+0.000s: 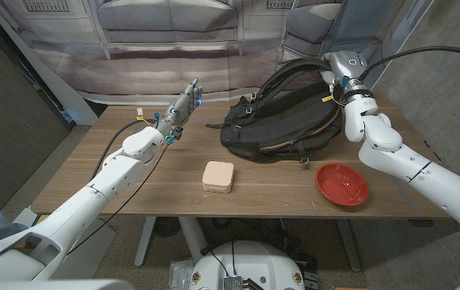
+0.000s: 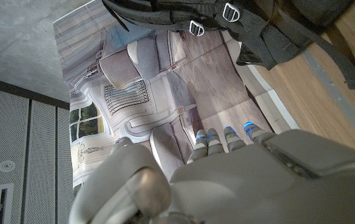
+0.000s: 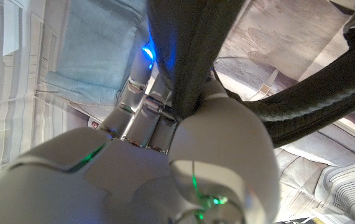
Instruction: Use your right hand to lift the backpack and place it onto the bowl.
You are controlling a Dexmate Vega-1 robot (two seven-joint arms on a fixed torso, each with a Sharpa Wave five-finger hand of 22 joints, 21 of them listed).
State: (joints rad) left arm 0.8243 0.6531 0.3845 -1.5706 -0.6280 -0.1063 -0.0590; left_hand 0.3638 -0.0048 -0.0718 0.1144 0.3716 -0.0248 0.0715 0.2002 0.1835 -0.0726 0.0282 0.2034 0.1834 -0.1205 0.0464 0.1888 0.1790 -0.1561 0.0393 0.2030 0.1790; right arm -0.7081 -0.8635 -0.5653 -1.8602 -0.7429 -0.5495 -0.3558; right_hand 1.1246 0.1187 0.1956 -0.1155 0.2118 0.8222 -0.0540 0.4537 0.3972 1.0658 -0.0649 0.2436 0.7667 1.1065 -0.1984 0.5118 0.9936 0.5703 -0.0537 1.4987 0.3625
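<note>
A black backpack lies on the wooden table at the back right, with its straps pulled up toward my right hand. In the right wrist view my right hand grips a black strap between its fingers and thumb. The backpack's body rests on the table. A red bowl sits near the front right edge, in front of the backpack and apart from it. My left hand is raised left of the backpack, fingers stretched out and holding nothing. In the left wrist view the left hand points past the backpack's straps.
A beige square box sits on the table in front of the backpack, left of the bowl. A printed backdrop hangs behind the table.
</note>
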